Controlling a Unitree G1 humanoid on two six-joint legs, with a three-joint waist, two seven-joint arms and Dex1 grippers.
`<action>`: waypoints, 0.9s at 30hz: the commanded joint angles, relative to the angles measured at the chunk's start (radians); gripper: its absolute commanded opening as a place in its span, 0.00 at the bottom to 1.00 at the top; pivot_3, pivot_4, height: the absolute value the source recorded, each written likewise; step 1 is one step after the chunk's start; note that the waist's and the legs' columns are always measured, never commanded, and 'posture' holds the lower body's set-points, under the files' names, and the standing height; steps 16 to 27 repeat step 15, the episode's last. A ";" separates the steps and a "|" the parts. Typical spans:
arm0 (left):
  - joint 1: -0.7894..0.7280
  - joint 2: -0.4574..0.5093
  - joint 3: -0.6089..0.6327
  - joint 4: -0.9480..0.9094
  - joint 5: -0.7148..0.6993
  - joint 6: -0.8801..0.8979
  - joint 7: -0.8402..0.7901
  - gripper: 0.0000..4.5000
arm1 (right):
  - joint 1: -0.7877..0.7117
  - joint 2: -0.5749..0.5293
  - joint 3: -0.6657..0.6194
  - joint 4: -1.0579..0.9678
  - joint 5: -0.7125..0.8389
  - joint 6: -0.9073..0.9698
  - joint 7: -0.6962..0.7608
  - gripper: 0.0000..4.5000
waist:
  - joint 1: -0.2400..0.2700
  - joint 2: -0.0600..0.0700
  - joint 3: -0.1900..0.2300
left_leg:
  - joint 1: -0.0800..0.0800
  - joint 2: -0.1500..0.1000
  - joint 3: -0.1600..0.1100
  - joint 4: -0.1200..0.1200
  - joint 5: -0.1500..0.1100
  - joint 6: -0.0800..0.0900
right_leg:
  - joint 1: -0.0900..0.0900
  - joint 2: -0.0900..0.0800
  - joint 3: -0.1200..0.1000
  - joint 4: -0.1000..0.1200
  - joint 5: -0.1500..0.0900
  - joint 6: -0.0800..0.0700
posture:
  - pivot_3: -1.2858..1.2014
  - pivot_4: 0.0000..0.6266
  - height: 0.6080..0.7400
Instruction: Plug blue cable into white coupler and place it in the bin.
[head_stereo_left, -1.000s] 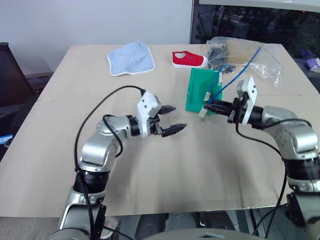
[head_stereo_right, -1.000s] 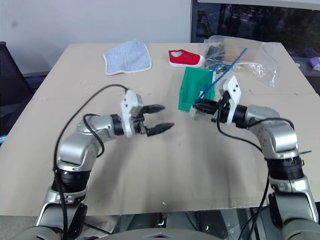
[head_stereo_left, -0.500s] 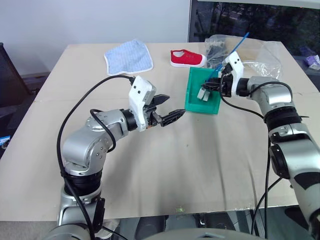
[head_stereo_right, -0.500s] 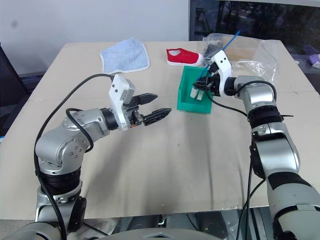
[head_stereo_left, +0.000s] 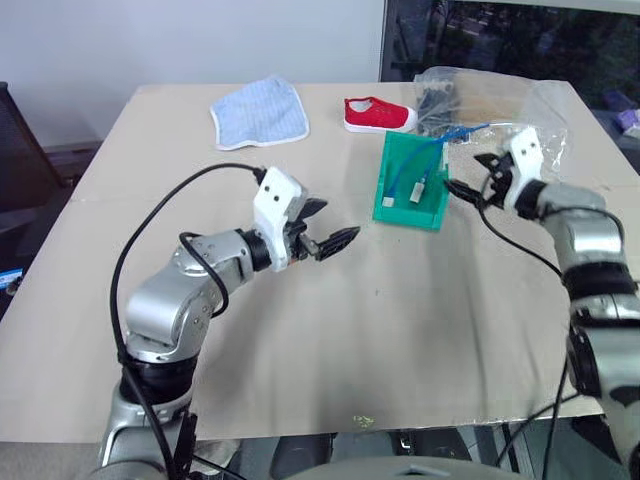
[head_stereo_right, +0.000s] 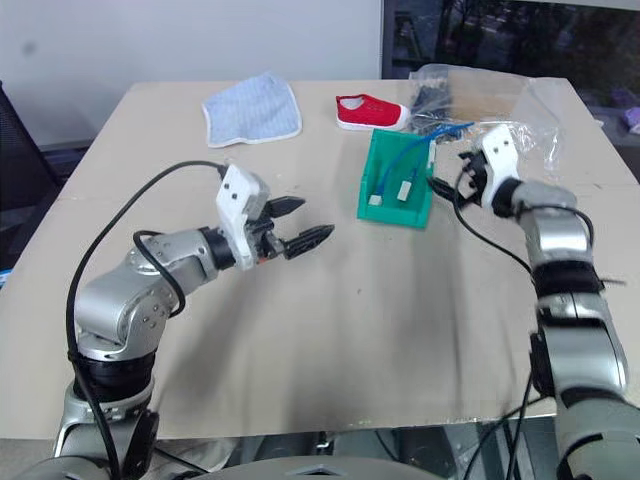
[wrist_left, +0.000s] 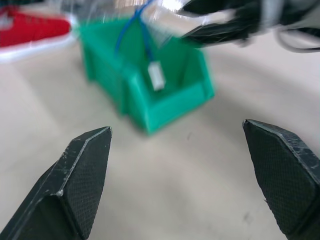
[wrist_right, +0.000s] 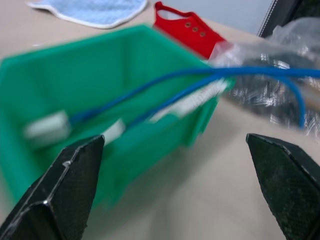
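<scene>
Now the blue cable (head_stereo_left: 405, 172) lies inside the bin (head_stereo_left: 395, 208), with its white coupler (head_stereo_left: 420, 189) end resting down on the green floor. The other end of the cable sticks up and out over the back wall, toward the clear plastic bag (head_stereo_left: 530, 115). The bin stands on the bench (head_stereo_left: 420, 330), near the red shoe (head_stereo_left: 378, 116).

The right end effector (head_stereo_left: 470, 178) is just beside the bin's right wall, with its two black fingers spread wide and nothing between them. The left end effector (head_stereo_left: 325, 228) hangs over the bench well apart from the bin, also spread wide and empty.

It looks like the drop into the bin is done, so the job is nearly over. The good way to finish, I think, is to pull the right arm away slowly and straight. Its fingers should keep clear of the loose cable end, because a bump could drag the cable back out. It should also not knock the light bin. The left arm can just keep out of the way.
</scene>
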 joint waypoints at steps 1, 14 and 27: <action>0.100 -0.001 0.022 -0.025 0.057 -0.150 0.020 0.95 | 0.224 -0.024 -0.138 -0.361 0.172 0.095 0.022 1.00 | 0.002 0.001 0.000 | 0.000 0.000 0.000 -0.001 0.000 0.000 | 0.000 0.000 0.001 0.000 0.000 0.000 | 0.52 0.24 1.00; 0.508 -0.002 0.003 -0.009 0.121 -0.451 -0.059 0.95 | 0.850 -0.042 -0.240 -0.530 0.235 -0.091 0.209 1.00 | 0.003 0.001 -0.001 | 0.012 0.001 0.004 -0.004 -0.002 0.005 | 0.007 -0.001 0.004 -0.002 0.000 -0.007 | 0.52 0.24 1.00; 0.520 -0.005 -0.001 -0.008 0.121 -0.461 -0.062 0.95 | 0.852 -0.045 -0.239 -0.519 0.242 -0.093 0.217 1.00 | 0.003 0.001 -0.001 | 0.013 0.001 0.004 -0.004 -0.002 0.005 | 0.007 0.000 0.005 -0.002 0.001 -0.008 | 0.52 0.24 1.00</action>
